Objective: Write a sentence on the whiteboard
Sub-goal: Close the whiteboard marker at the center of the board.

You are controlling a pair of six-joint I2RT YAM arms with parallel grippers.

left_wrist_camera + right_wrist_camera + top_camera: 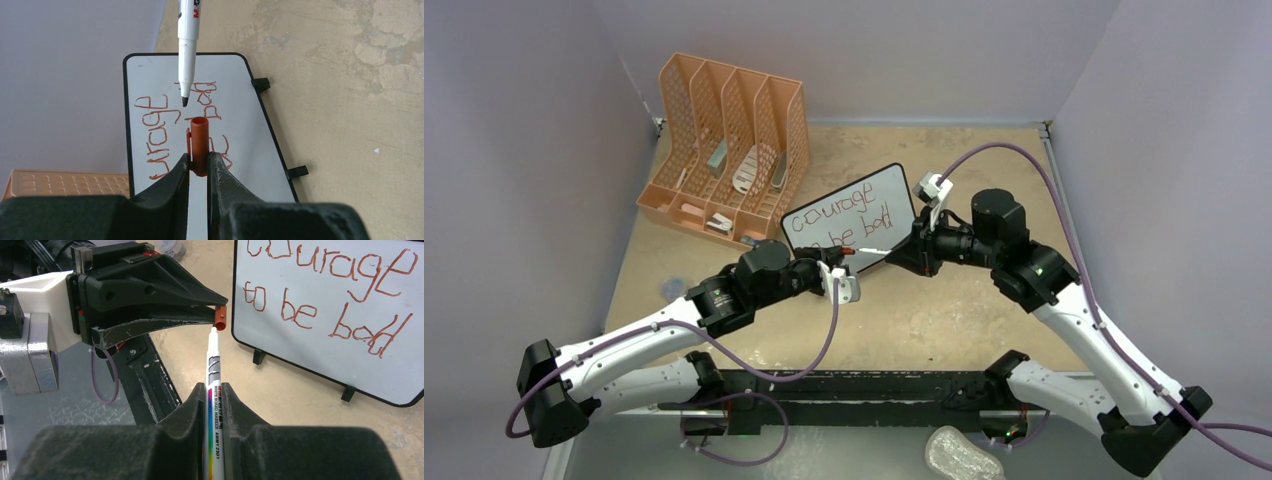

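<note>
On a mottled, scuffed tan bench [944, 310], toward the far middle, a small rectangular whiteboard [898, 192]: glossy white face, thin black frame, rounded corners, two stubby black feet, propped on its long edge and leaning back. Across that face, in thin red-brown handwritten strokes, the sentence [298, 313] "courage to be bold", set in two lines. Just left of the board, a peach-orange plastic file rack [724, 150] with perforated walls and four upright slots. In front of the board's near edge, the left pincer [200, 161], matte black fingers pressed together on a short tubular orange-red cap [199, 140], its open round mouth pointing away from the wrist. Opposite, from the right, the right pincer [214, 390], clamped on the slim white barrel of a marker [213, 362] bearing printed lettering and a rainbow band. Dark tapered tip of the marker right at the mouth of the cap; touching or just apart, impossible to tell.
</note>
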